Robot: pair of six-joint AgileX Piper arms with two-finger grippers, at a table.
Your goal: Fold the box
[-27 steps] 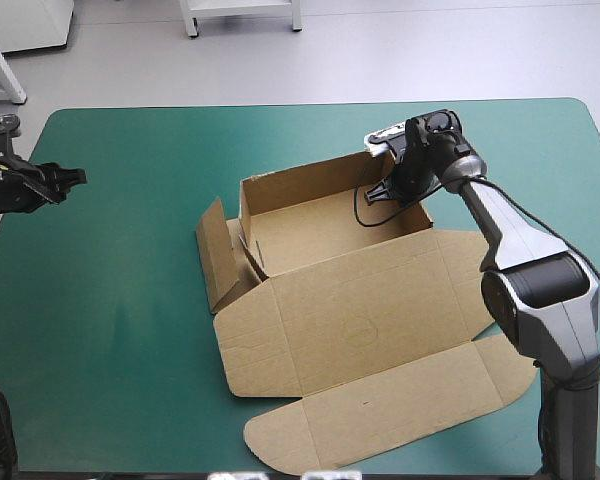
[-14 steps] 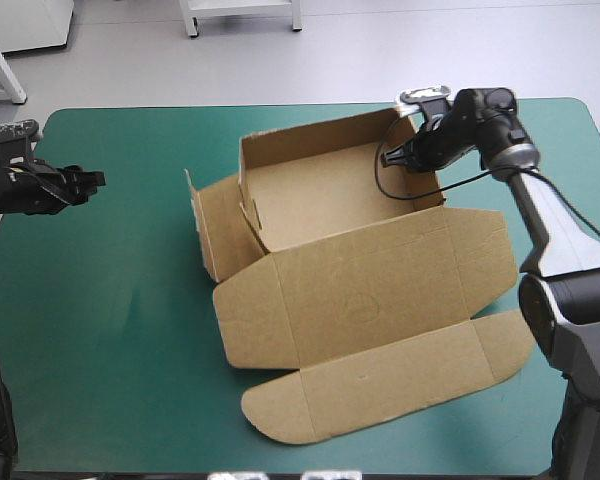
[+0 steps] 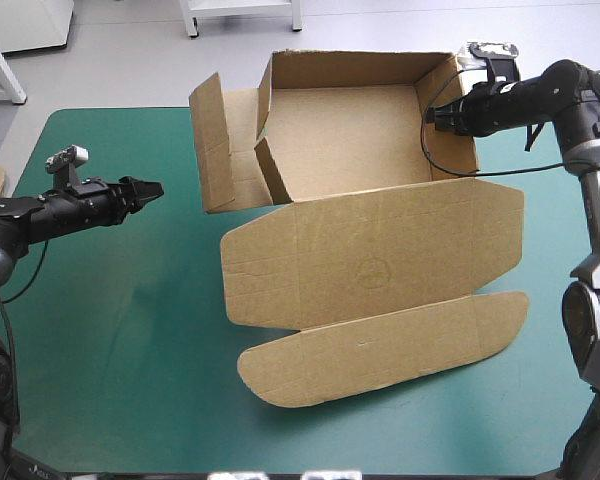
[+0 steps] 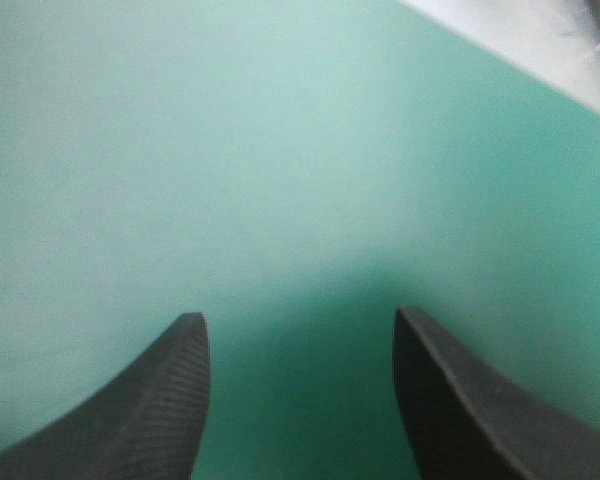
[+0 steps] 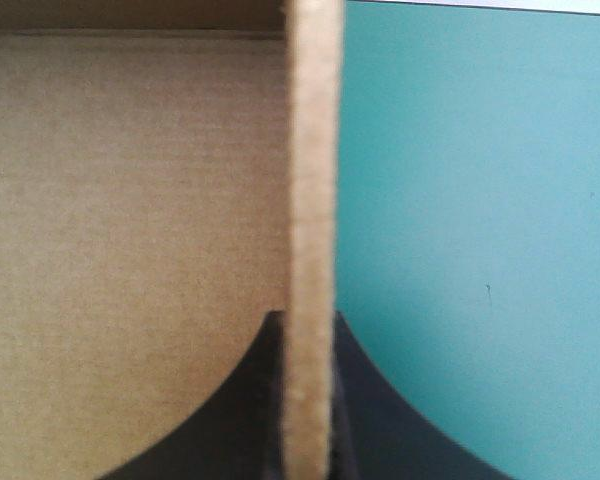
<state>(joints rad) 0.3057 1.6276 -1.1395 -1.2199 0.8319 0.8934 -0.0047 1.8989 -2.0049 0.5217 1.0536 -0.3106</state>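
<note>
I have the brown cardboard box [image 3: 345,150], a cut sheet with its tray walls raised, clamped by its right side wall in the right gripper [image 3: 438,115]. The black fingers are all but together, with the board's edge between them. Since just before, that arm has hauled the tray up and toward the table's far edge. The tray floor now tilts toward me, while the long lid panel [image 3: 370,255] and its rounded tuck flap [image 3: 380,345] trail down toward the teal-green table cover [image 3: 130,330].

The left gripper [image 3: 148,188] has come in from the left edge (fingers apart, only cover ahead of them). It points toward the loose left side flap [image 3: 215,140] but is well short of it. I judge that flap is next: the raised tray exposes it for tucking, though one pinched wall could let the box swing.
</note>
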